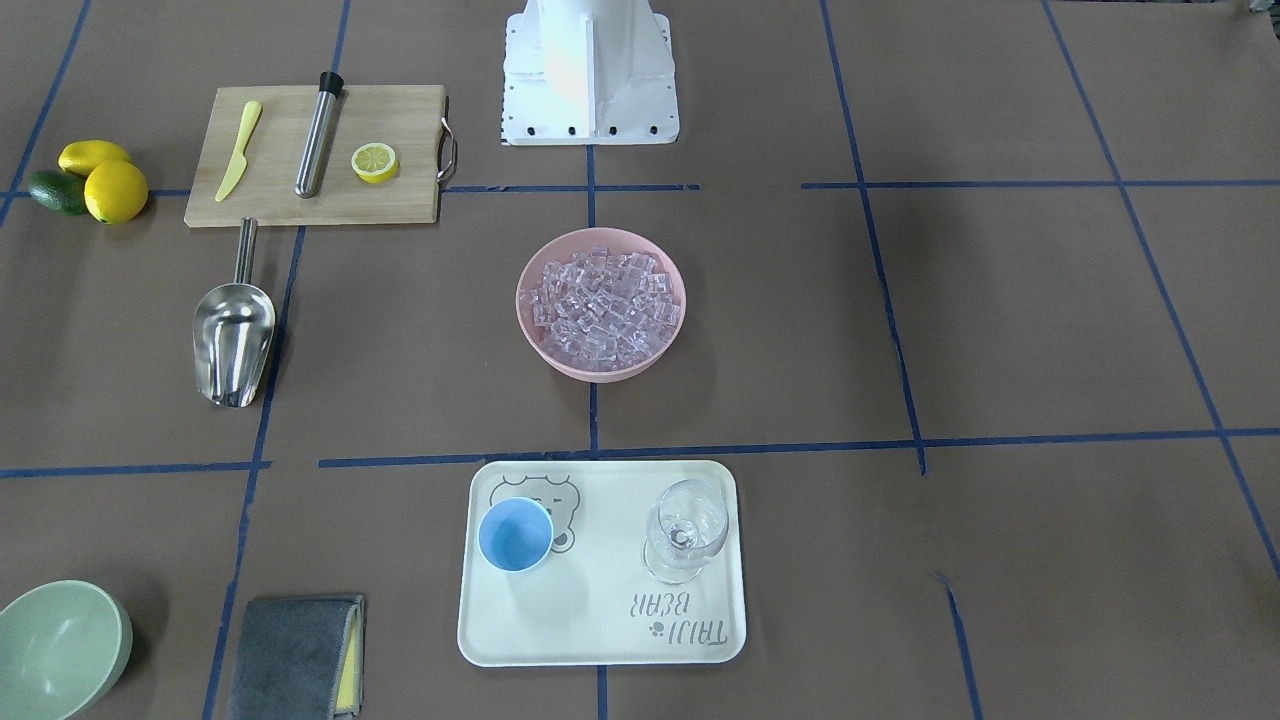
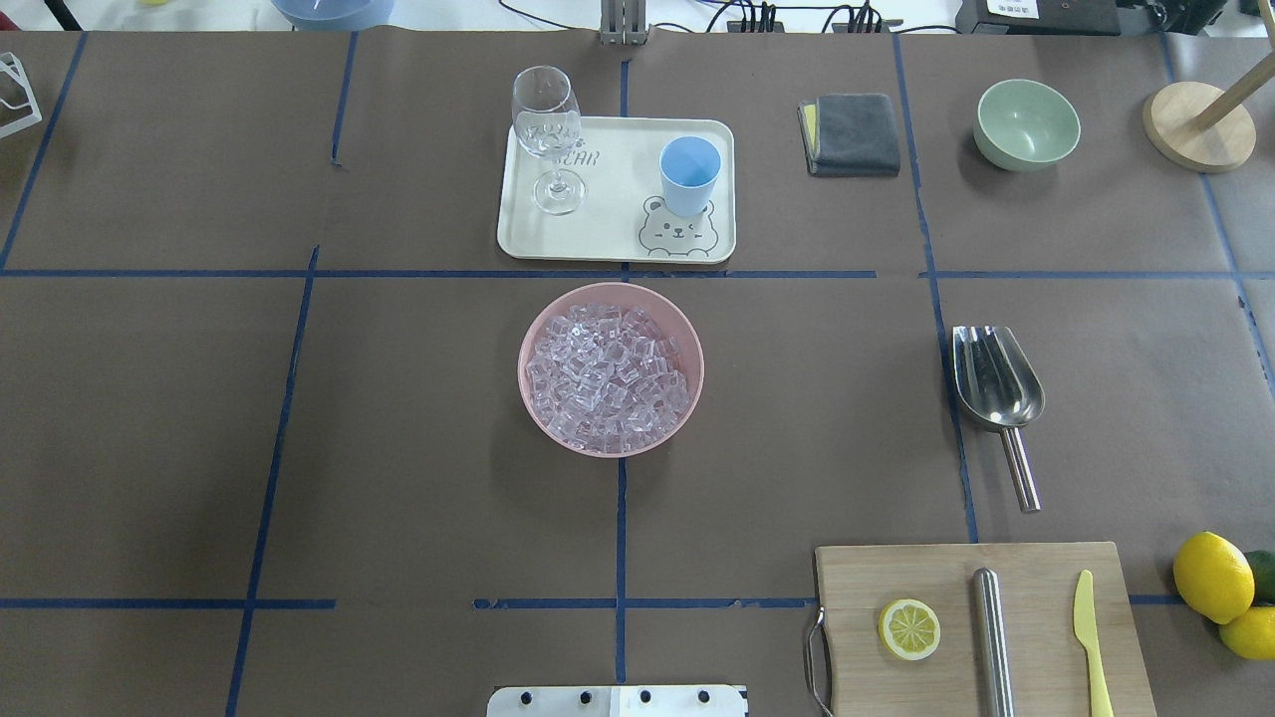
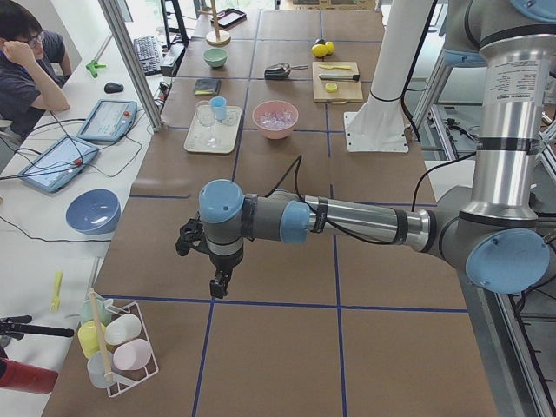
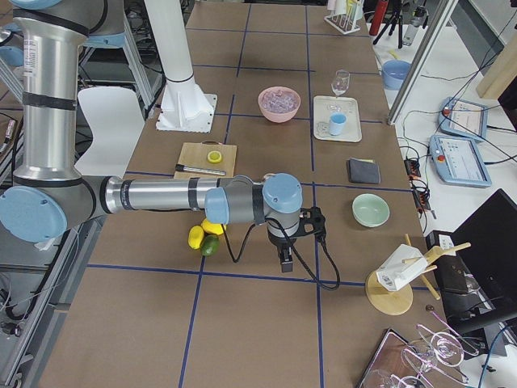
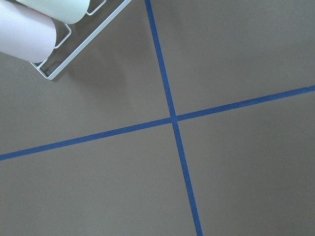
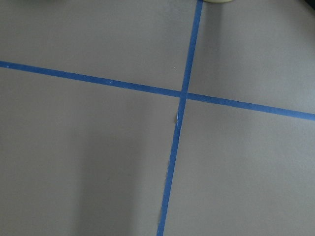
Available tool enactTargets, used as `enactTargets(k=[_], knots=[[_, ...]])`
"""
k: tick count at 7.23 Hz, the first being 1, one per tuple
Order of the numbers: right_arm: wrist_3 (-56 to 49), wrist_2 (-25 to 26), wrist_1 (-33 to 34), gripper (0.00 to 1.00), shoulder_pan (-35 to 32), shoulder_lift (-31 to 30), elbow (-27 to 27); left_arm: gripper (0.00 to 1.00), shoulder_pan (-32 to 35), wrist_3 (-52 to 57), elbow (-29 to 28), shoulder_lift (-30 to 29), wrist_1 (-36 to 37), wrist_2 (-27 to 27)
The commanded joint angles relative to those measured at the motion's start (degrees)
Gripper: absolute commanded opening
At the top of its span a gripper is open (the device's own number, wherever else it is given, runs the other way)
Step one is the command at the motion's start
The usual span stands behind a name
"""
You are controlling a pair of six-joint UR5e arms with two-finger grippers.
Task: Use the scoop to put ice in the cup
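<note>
1. The scoop (image 2: pixel 996 383) is lying on the table (image 2: pixel 398 448) on the robot's right side. Its trough is pointing away from the robot and its thin handle is pointing back toward the cutting board (image 2: pixel 1036 597). Nothing is gripping it.
2. The ice (image 2: pixel 610 378) is sitting heaped in a pink bowl (image 2: pixel 522 368) at the middle of the table, well apart from the scoop.
3. The cup (image 2: pixel 689 174) is standing upright on the white tray (image 2: pixel 618 234) just beyond the pink bowl, at the tray's right end, over the printed bear. Its blue inside is showing.
4. A clear stemmed glass (image 2: pixel 548 129) is standing at the tray's other end, apart from the cup.
5. The left gripper (image 3: pixel 219 283) is hanging over bare table far out on the robot's left, near a wire rack (image 3: pixel 122 352) of pale cups. Whether it is released or clenched I cannot tell, as only the side view is showing it.
6. The right gripper (image 4: pixel 285 259) is hanging over bare table far out on the robot's right, near the lemons (image 4: pixel 202 234). I cannot tell its state either.
7. Both wrist views are showing mostly brown table with crossing blue tape lines.
8. On the cutting board a lemon slice (image 2: pixel 908 628), a steel cylinder (image 2: pixel 991 637) and a yellow knife (image 2: pixel 1091 637) are lying side by side.
9. A grey cloth (image 2: pixel 853 133) and a green bowl (image 2: pixel 1028 124) are sitting to the right of the tray.
10. A person (image 3: pixel 22 78) is sitting at a side desk.
</note>
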State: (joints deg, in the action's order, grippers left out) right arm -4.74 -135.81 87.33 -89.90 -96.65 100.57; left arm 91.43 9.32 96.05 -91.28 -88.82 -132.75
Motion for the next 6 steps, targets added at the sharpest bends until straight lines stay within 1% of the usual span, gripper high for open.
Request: enactTargets(k=[1, 2, 3, 4, 5, 6], knots=[[-0.1, -0.68, -0.05, 1.0, -0.02, -0.2, 0.06, 1.0, -0.03, 0.0, -0.61, -1.87, -0.21, 0.04], [-0.1, -0.6, -0.14, 1.0, -0.02, -0.12, 0.23, 1.0, -0.02, 0.0, -0.95, -2.49, -1.77, 0.47], [0.16, -1.29, 0.12, 1.0, -0.02, -0.2, 0.76, 1.0, -0.02, 0.0, -1.57, -1.89, -6.84, 0.3], [0.25, -1.3, 0.21, 1.0, -0.02, -0.2, 0.85, 1.0, -0.11, -0.35, -4.01, -2.66, -9.67, -0.04], [0.26, -1.21, 0.13, 1.0, -0.02, -0.12, 0.85, 1.0, -0.11, -0.09, -4.12, -3.19, -9.53, 0.21], [0.6, -1.21, 0.13, 1.0, -0.02, 0.15, 0.33, 1.0, -0.11, -0.35, -4.47, -3.2, -11.18, -0.05]])
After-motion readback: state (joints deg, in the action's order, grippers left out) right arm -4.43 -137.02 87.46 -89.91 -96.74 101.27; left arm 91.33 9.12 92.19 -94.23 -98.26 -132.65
